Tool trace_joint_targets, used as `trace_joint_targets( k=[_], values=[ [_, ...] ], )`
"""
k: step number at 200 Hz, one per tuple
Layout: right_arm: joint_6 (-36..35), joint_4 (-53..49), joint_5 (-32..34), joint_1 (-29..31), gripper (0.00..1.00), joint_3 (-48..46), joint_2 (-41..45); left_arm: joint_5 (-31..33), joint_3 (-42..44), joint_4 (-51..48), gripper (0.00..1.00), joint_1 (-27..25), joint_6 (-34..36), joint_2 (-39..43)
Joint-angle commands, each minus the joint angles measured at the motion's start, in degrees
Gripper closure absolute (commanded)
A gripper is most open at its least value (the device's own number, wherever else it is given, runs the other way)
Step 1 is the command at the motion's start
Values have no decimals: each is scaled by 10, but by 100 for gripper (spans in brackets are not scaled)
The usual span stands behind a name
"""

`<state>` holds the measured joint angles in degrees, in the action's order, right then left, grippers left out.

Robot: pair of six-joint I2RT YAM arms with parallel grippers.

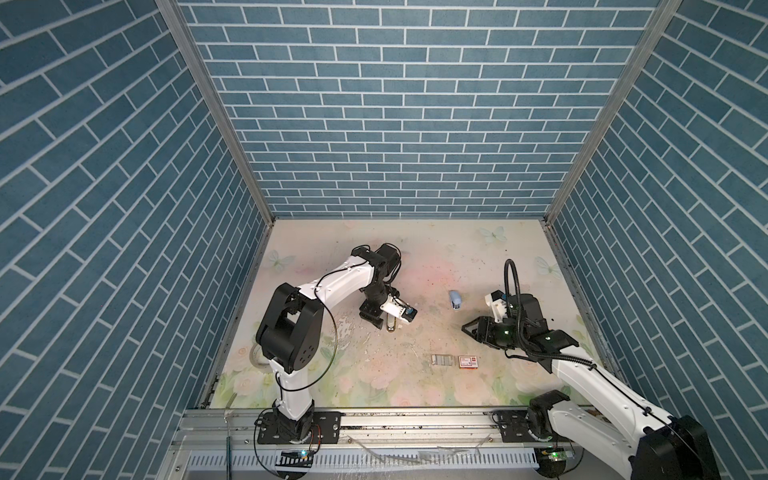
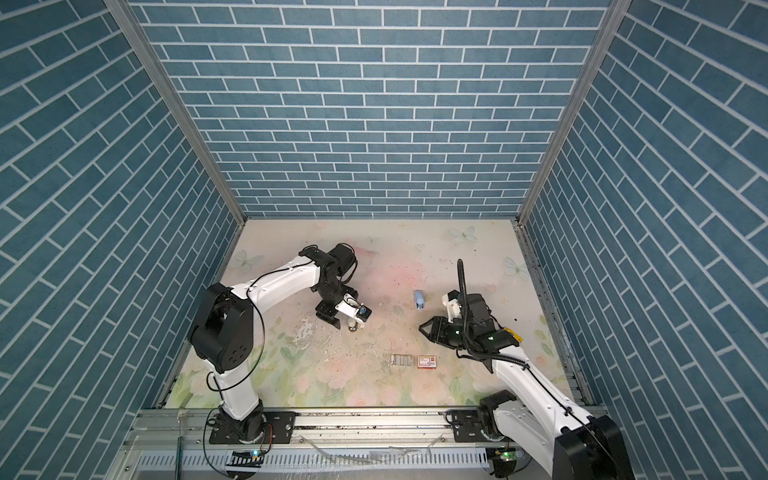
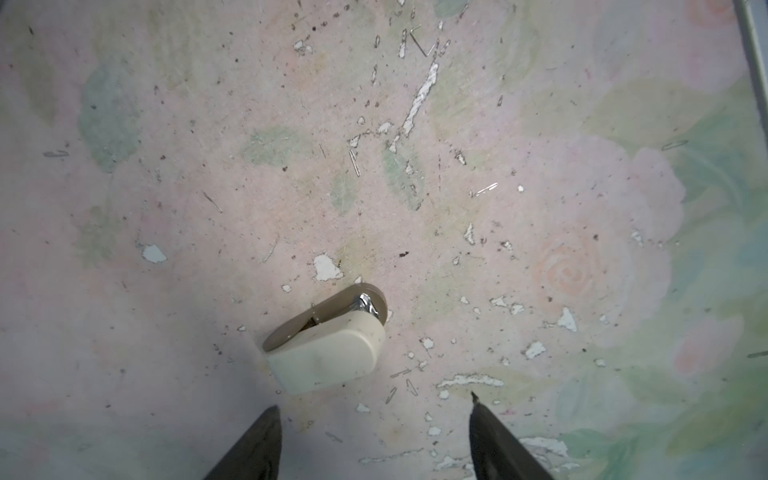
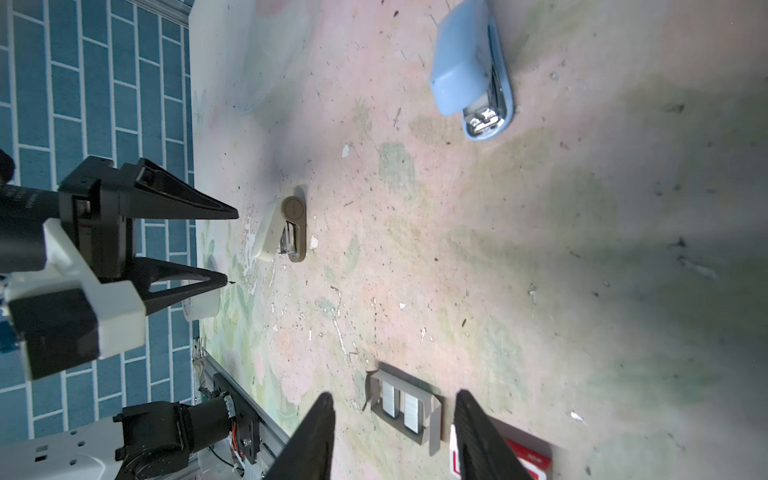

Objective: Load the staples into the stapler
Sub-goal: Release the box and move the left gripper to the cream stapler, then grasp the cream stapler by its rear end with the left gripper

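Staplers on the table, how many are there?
2. The blue stapler lies toward the back, right of the middle. The beige stapler lies left of it, just ahead of the open left gripper. One more could be hidden, but none shows.

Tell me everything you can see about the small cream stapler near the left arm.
The cream stapler is small, with a rounded cream plastic cover over a tan-brown base. The cover is swung partly away from the base at the hinge, and silver metal shows in the gap. It rests on the worn floral mat, just ahead of the left gripper, whose jaws stand open and clear of it. Nothing but the mat touches it.
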<state>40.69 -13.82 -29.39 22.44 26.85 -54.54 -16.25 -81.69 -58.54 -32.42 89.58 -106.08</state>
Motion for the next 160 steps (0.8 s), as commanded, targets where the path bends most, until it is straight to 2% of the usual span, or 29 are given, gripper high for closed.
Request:
trace_joint_targets(
  k=[1,45,108,134,160],
  values=[
    [4,11,11,-2,52,16,-8,-18,-3,26,26,6,65,-9],
    [6,25,19,-5,52,16,-37,-9,-2,31,26,4,136,-45],
    [9,42,23,-8,54,10,-55,-5,4,65,28,-1,154,-70],
    [9,46,22,-9,56,8,-61,-7,13,83,32,-3,144,-70],
    [8,46,23,-10,58,8,-61,1,28,100,42,-6,135,-67]
  ],
)
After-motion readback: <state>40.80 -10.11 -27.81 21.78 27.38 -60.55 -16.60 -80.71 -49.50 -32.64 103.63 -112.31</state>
